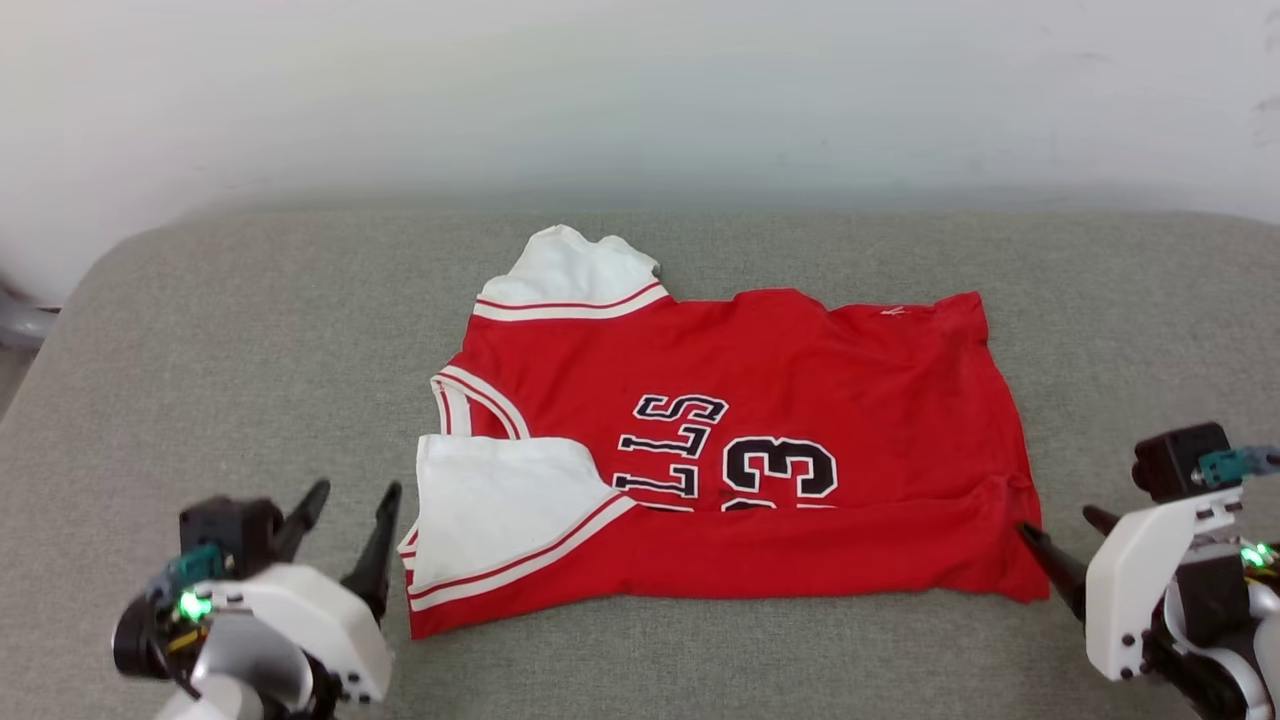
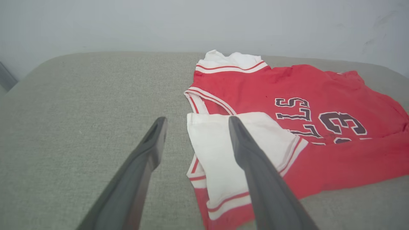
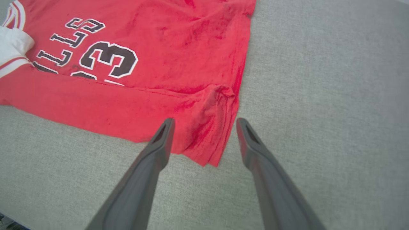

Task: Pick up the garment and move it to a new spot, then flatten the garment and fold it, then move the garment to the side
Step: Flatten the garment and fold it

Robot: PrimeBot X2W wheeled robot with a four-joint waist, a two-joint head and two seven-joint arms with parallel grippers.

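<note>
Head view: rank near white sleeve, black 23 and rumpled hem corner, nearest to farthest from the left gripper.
1. Near white sleeve, right beside the left gripper.
2. Black 23, mid-shirt.
3. Rumpled hem corner, far right, by the right gripper.

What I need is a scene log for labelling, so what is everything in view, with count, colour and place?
garment: one; red with white sleeves, striped trim and black lettering; lying in the middle of the padded surface, neck toward the robot's left, near edge folded up over part of the lettering.
padded surface: one; grey fabric; under the garment, running up to the wall.
wall: one; white; behind the surface.
left tool: one; dark fingers on a white wrist; open, holding nothing, beside the near white sleeve.
right tool: one; dark fingers on a white wrist; open, holding nothing, at the garment's near right corner.
</note>
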